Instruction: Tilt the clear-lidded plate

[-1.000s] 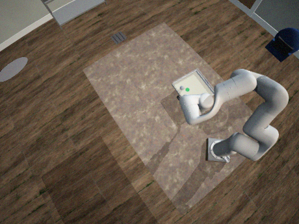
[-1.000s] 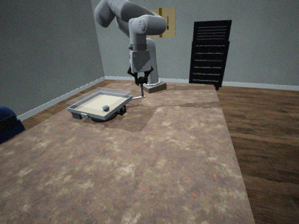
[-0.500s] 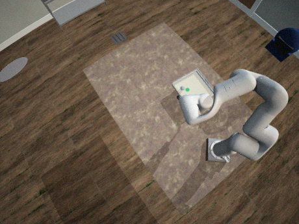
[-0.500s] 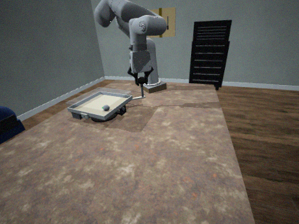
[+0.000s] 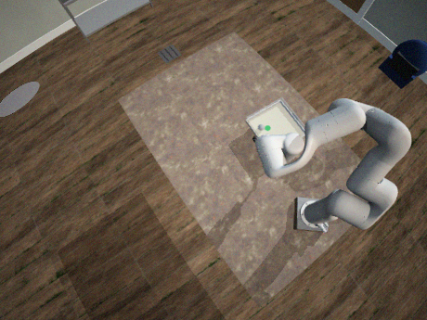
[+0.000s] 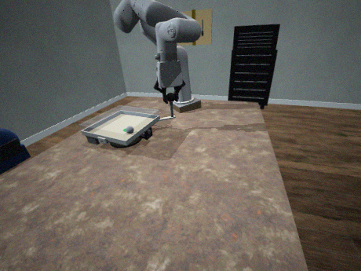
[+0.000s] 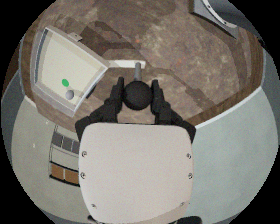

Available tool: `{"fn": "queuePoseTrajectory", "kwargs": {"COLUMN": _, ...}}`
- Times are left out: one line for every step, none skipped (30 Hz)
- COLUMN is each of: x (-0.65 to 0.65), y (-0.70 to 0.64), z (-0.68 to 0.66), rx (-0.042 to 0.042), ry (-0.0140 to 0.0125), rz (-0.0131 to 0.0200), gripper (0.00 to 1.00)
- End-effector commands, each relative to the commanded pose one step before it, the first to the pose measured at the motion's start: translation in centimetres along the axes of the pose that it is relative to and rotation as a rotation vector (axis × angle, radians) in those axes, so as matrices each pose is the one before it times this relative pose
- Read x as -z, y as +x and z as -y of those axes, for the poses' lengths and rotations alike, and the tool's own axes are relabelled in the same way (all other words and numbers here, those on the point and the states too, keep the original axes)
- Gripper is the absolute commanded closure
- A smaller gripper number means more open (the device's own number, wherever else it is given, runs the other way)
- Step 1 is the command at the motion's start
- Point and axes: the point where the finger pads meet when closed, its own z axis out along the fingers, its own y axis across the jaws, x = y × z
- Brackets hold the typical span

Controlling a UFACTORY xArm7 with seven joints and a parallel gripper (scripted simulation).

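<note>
The square grey plate point(image 5: 265, 108) point(image 6: 94, 133) point(image 7: 41, 66) with a clear lid and pale floor sits on a dark pivot on the table, close in front of the arm. The steel ball point(image 5: 261, 127) point(image 6: 129, 129) point(image 7: 70, 95) rests right beside the green printed spot point(image 5: 267, 128) point(image 6: 125, 130) point(image 7: 65, 82), near the plate's edge on the gripper's side. A thin L-shaped handle point(image 6: 171, 108) point(image 7: 126, 65) rises from the plate's corner to a black knob point(image 6: 169, 97) point(image 7: 136, 95). My gripper point(image 6: 169, 96) point(image 7: 137, 85) is shut on that knob, pointing down. The arm hides it in the top view.
The robot base point(image 5: 308, 216) point(image 6: 187, 105) is bolted to the table behind the plate. A darker patch point(image 6: 161, 143) marks the table top under the plate. A black slatted rack point(image 6: 253, 64) stands by the back wall and a blue object point(image 5: 404, 62) point(image 6: 9, 148) on the floor.
</note>
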Motion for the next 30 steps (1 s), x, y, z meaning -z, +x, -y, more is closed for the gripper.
{"fn": "queuePoseTrajectory", "kwargs": {"x": 0.243, "y": -0.046, "z": 0.099, "rx": -0.00019, "ry": 0.00111, "rz": 0.00067, "gripper": 1.00}}
{"fn": "queuePoseTrajectory", "kwargs": {"x": 0.024, "y": 0.003, "z": 0.011, "rx": 0.00000, "ry": 0.00000, "rz": 0.00000, "gripper": 1.00}}
{"fn": "queuePoseTrajectory", "kwargs": {"x": 0.000, "y": 0.000, "z": 0.000, "rx": 0.00000, "ry": 0.00000, "rz": 0.00000, "gripper": 1.00}}
{"fn": "queuePoseTrajectory", "kwargs": {"x": 0.000, "y": 0.000, "z": 0.000, "rx": 0.00000, "ry": 0.00000, "rz": 0.00000, "gripper": 1.00}}
{"fn": "queuePoseTrajectory", "kwargs": {"x": 0.000, "y": 0.000, "z": 0.000, "rx": 0.00000, "ry": 0.00000, "rz": 0.00000, "gripper": 1.00}}
{"fn": "queuePoseTrajectory", "kwargs": {"x": 0.000, "y": 0.000, "z": 0.000, "rx": 0.00000, "ry": 0.00000, "rz": 0.00000, "gripper": 1.00}}
{"fn": "queuePoseTrajectory", "kwargs": {"x": 0.000, "y": 0.000, "z": 0.000, "rx": 0.00000, "ry": 0.00000, "rz": 0.00000, "gripper": 1.00}}
{"fn": "queuePoseTrajectory", "kwargs": {"x": 0.000, "y": 0.000, "z": 0.000, "rx": 0.00000, "ry": 0.00000, "rz": 0.00000, "gripper": 1.00}}
{"fn": "queuePoseTrajectory", "kwargs": {"x": 0.000, "y": 0.000, "z": 0.000, "rx": 0.00000, "ry": 0.00000, "rz": 0.00000, "gripper": 1.00}}
{"fn": "queuePoseTrajectory", "kwargs": {"x": -0.049, "y": -0.011, "z": -0.022, "rx": 0.00000, "ry": 0.00000, "rz": 0.00000, "gripper": 1.00}}
{"fn": "queuePoseTrajectory", "kwargs": {"x": -0.050, "y": -0.011, "z": -0.022, "rx": 0.00000, "ry": 0.00000, "rz": 0.00000, "gripper": 1.00}}
{"fn": "queuePoseTrajectory", "kwargs": {"x": -0.050, "y": -0.011, "z": -0.022, "rx": 0.00000, "ry": 0.00000, "rz": 0.00000, "gripper": 1.00}}
{"fn": "queuePoseTrajectory", "kwargs": {"x": -0.050, "y": -0.011, "z": -0.021, "rx": 0.00000, "ry": 0.00000, "rz": 0.00000, "gripper": 1.00}}
{"fn": "queuePoseTrajectory", "kwargs": {"x": -0.035, "y": 0.004, "z": -0.015, "rx": 0.00000, "ry": 0.00000, "rz": 0.00000, "gripper": 1.00}}
{"fn": "queuePoseTrajectory", "kwargs": {"x": -0.034, "y": 0.004, "z": -0.015, "rx": 0.00000, "ry": 0.00000, "rz": 0.00000, "gripper": 1.00}}
{"fn": "queuePoseTrajectory", "kwargs": {"x": -0.035, "y": 0.004, "z": -0.015, "rx": 0.00000, "ry": 0.00000, "rz": 0.00000, "gripper": 1.00}}
{"fn": "queuePoseTrajectory", "kwargs": {"x": -0.035, "y": 0.004, "z": -0.015, "rx": 0.00000, "ry": 0.00000, "rz": 0.00000, "gripper": 1.00}}
{"fn": "queuePoseTrajectory", "kwargs": {"x": -0.035, "y": 0.004, "z": -0.015, "rx": 0.00000, "ry": 0.00000, "rz": 0.00000, "gripper": 1.00}}
{"fn": "queuePoseTrajectory", "kwargs": {"x": -0.035, "y": 0.004, "z": -0.015, "rx": 0.00000, "ry": 0.00000, "rz": 0.00000, "gripper": 1.00}}
{"fn": "queuePoseTrajectory", "kwargs": {"x": 0.000, "y": 0.000, "z": 0.000, "rx": 0.00000, "ry": 0.00000, "rz": 0.00000, "gripper": 1.00}}
{"fn": "queuePoseTrajectory", "kwargs": {"x": 0.000, "y": 0.000, "z": 0.000, "rx": 0.00000, "ry": 0.00000, "rz": 0.00000, "gripper": 1.00}}
{"fn": "queuePoseTrajectory", "kwargs": {"x": 0.000, "y": 0.000, "z": 0.000, "rx": 0.00000, "ry": 0.00000, "rz": 0.00000, "gripper": 1.00}}
{"fn": "queuePoseTrajectory", "kwargs": {"x": 0.000, "y": 0.000, "z": 0.000, "rx": 0.00000, "ry": 0.00000, "rz": 0.00000, "gripper": 1.00}}
{"fn": "queuePoseTrajectory", "kwargs": {"x": 0.000, "y": 0.000, "z": 0.000, "rx": 0.00000, "ry": 0.00000, "rz": 0.00000, "gripper": 1.00}}
{"fn": "queuePoseTrajectory", "kwargs": {"x": 0.000, "y": 0.000, "z": 0.000, "rx": 0.00000, "ry": 0.00000, "rz": 0.00000, "gripper": 1.00}}
{"fn": "queuePoseTrajectory", "kwargs": {"x": 0.000, "y": 0.000, "z": 0.000, "rx": 0.00000, "ry": 0.00000, "rz": 0.00000, "gripper": 1.00}}
{"fn": "queuePoseTrajectory", "kwargs": {"x": 0.032, "y": 0.049, "z": 0.014, "rx": 0.00000, "ry": 0.00000, "rz": 0.00000, "gripper": 1.00}}
{"fn": "queuePoseTrajectory", "kwargs": {"x": 0.032, "y": 0.050, "z": 0.014, "rx": 0.00000, "ry": 0.00000, "rz": 0.00000, "gripper": 1.00}}
{"fn": "queuePoseTrajectory", "kwargs": {"x": 0.032, "y": 0.050, "z": 0.014, "rx": 0.00000, "ry": 0.00000, "rz": 0.00000, "gripper": 1.00}}
{"fn": "queuePoseTrajectory", "kwargs": {"x": 0.031, "y": 0.051, "z": 0.014, "rx": 0.00000, "ry": 0.00000, "rz": 0.00000, "gripper": 1.00}}
